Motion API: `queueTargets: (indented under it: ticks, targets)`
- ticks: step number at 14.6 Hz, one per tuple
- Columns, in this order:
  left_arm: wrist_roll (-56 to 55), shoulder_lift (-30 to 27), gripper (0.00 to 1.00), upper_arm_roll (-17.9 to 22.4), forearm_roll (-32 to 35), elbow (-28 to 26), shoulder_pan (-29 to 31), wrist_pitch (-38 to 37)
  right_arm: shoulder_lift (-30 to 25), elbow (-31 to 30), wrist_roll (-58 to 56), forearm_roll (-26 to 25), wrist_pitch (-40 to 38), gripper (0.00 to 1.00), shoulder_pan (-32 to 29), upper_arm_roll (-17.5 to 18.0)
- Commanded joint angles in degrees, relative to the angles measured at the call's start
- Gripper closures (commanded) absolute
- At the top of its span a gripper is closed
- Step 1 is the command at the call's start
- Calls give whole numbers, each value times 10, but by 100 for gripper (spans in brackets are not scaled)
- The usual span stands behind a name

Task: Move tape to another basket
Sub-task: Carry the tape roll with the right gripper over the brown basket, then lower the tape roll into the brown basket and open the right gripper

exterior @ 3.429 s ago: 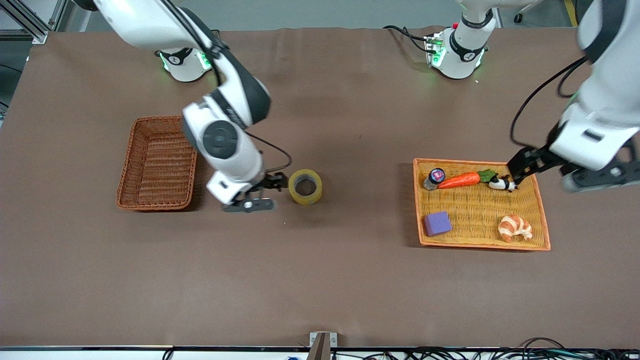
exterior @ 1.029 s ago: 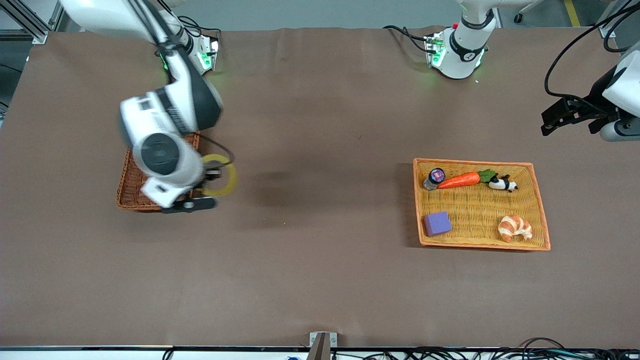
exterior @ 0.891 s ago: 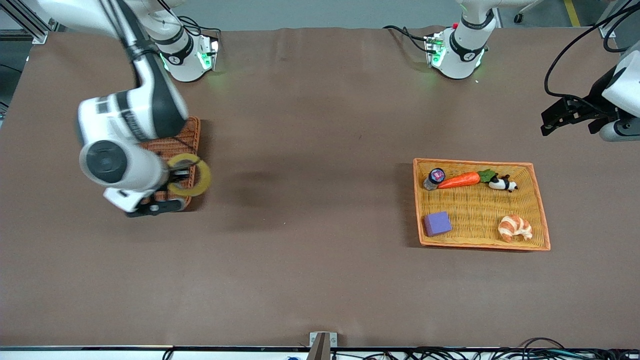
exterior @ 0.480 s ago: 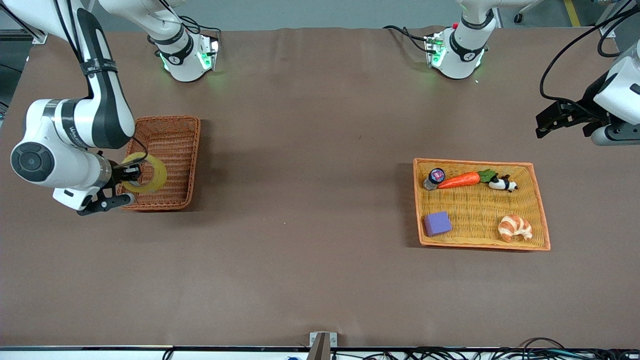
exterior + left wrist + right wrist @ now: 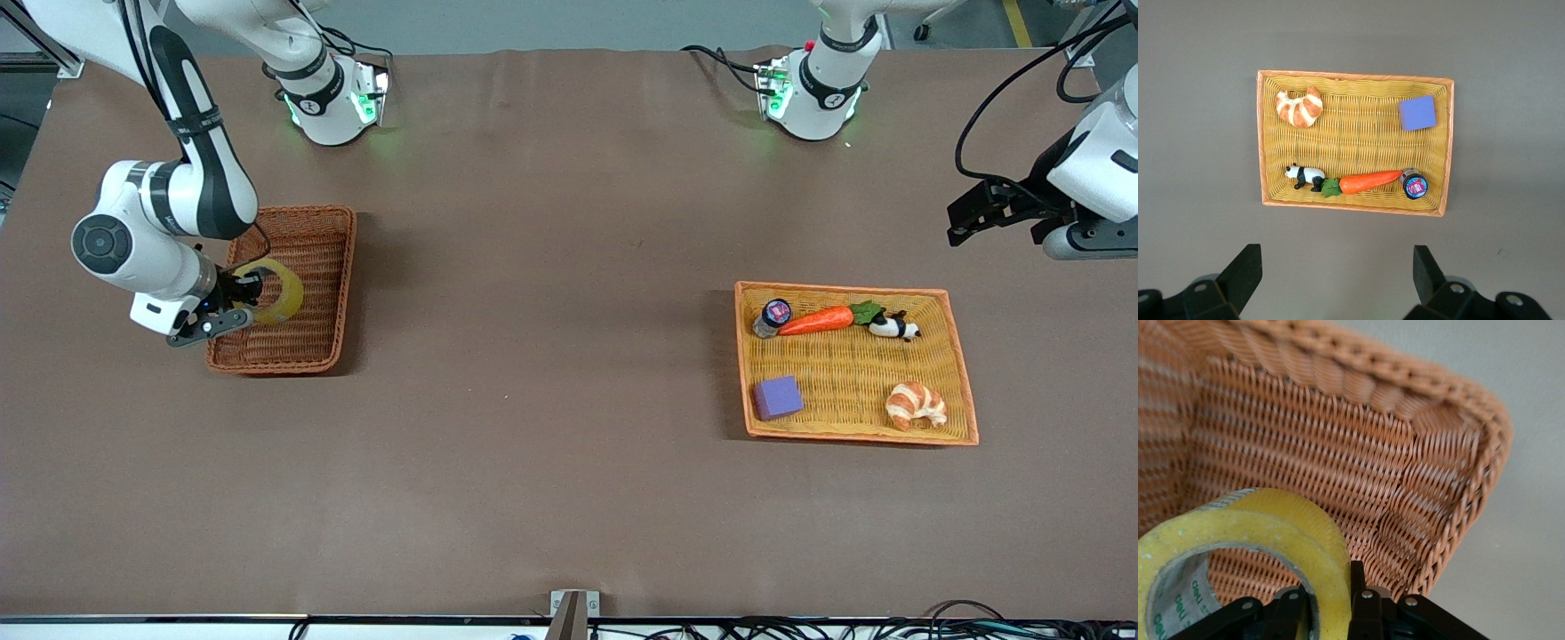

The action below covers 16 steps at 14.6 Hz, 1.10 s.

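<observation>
the right claw is clamped on the wall of the tape, one finger inside the ring and one outside, as the right wrist view shows. the tape hangs over the inside of the reddish-brown basket, at the right arm's end of the surface, its ring tilted with the hole facing partly up. from these views it looks low over the woven floor, but whether it touches cannot be told.

the step in hand is the placing: the carry looks finished and only the drop is left. the next move calls for a short lowering until the roll rests on the weave, then parting the fingers and lifting straight up so the inner finger clears the core without dragging the roll along.

the left claw waits with its fingers spread apart, up over bare surface near the yellow tray, holding nothing.
</observation>
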Motion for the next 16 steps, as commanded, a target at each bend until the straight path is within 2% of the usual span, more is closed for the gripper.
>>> queueTargets:
  ticks: [1,4,5,7,9,10,11,12,15,16]
  targets:
    - [9,-2,0,0,-9,-3,4,6,-26,-68,-12,9,81,97,5,-5]
    - [9,2,0,0,-8,-2,2,6,-23,-72,-9,11,90,96,8,-4]
    - [9,2,0,0,-7,-1,2,6,-21,-72,-10,18,92,92,9,-4]
    - [9,3,0,0,-7,0,2,6,-4,-72,-10,31,97,73,11,-3]
    - [9,3,0,0,-7,0,2,6,4,-71,-10,47,106,66,15,-1]
    - [9,3,0,0,-7,0,3,6,4,-69,-9,47,103,46,17,-1]
    - [9,3,0,0,-7,1,3,6,3,-67,-8,47,101,12,16,-1]
    - [9,3,0,0,-6,1,3,6,-2,-61,-10,47,98,0,13,-1]
    - [8,3,0,1,-5,1,2,6,-42,16,-7,47,-3,0,-17,2]
    - [7,4,0,1,-4,1,2,6,-53,55,-6,48,-46,0,-39,16]
